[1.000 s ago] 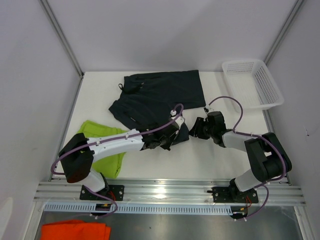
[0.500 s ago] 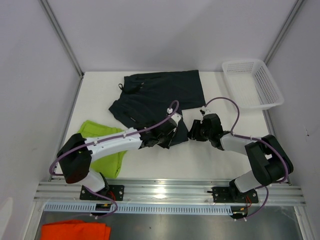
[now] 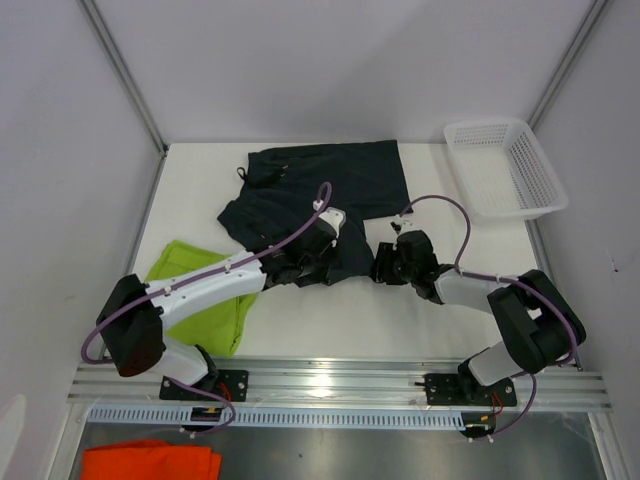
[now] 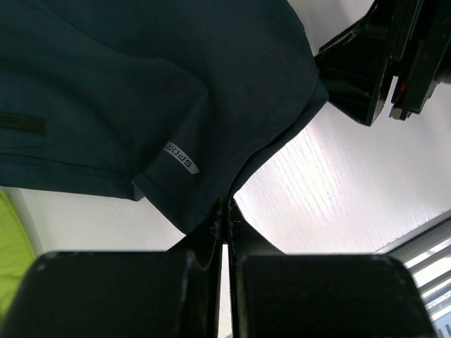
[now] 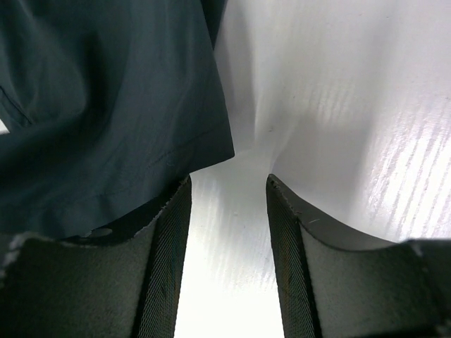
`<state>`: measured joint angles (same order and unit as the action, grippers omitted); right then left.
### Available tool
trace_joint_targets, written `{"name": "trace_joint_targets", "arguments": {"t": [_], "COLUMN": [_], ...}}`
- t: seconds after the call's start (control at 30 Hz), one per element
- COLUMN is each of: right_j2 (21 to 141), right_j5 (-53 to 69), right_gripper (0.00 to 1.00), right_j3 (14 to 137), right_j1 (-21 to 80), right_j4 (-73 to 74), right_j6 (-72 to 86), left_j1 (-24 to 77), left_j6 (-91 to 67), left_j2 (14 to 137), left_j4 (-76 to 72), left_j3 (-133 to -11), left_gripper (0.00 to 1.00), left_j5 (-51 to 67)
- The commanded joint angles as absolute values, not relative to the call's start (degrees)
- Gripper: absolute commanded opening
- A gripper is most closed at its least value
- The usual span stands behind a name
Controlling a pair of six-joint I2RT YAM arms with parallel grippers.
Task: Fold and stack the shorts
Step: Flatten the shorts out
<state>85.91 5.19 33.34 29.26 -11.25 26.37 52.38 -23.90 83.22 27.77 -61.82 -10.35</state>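
Progress is about halfway at best, in my judgement. The lime green shorts [image 3: 222, 322] lie left of the dark shorts [image 3: 330, 185] and nearer the arms. They make a compact, flat slab that looks already folded, though the left arm hides part of it.

The left gripper [image 4: 224, 211] sits at the dark shorts' near hem. Its jaws are closed tight on the fabric edge, beside a small grey label [image 4: 180, 156].

The dark shorts are smooth, matte and limp. They lie spread out with rumpled edges, so folding them and stacking both pairs remain.

The right gripper [image 5: 229, 190] is at the dark shorts' near right corner. Its jaws are apart over the bare white table [image 3: 330, 320], and the cloth corner just ahead of its mesh-textured pads is not gripped.

A white lattice basket [image 3: 505, 165] stands right of the dark shorts, apart from them.
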Motion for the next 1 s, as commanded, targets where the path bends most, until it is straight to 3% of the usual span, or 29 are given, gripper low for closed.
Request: {"name": "trace_joint_targets", "arguments": {"t": [0.0,0.47,0.97], "right_j2": [86.39,91.58,94.48], "right_j5": [2.29,-7.21,2.26], "right_gripper": [0.5,0.49,0.47], "right_j3": [34.54,41.04,39.29], "right_j1": [30.5,30.59,30.85], "right_j4": [-11.69,-11.59,-27.75], "right_j6": [26.1,29.0,34.45], "left_j1": [51.33,49.84,45.44], "left_j6": [-25.4,-24.61,-24.61], "left_j2": [80.25,78.05,75.93], "left_j4": [28.21,29.7,29.27], "left_j3": [-63.72,-63.98,-62.66], "left_gripper": [0.0,0.0,0.0], "left_j5": [-10.81,-10.99,-9.23]}}
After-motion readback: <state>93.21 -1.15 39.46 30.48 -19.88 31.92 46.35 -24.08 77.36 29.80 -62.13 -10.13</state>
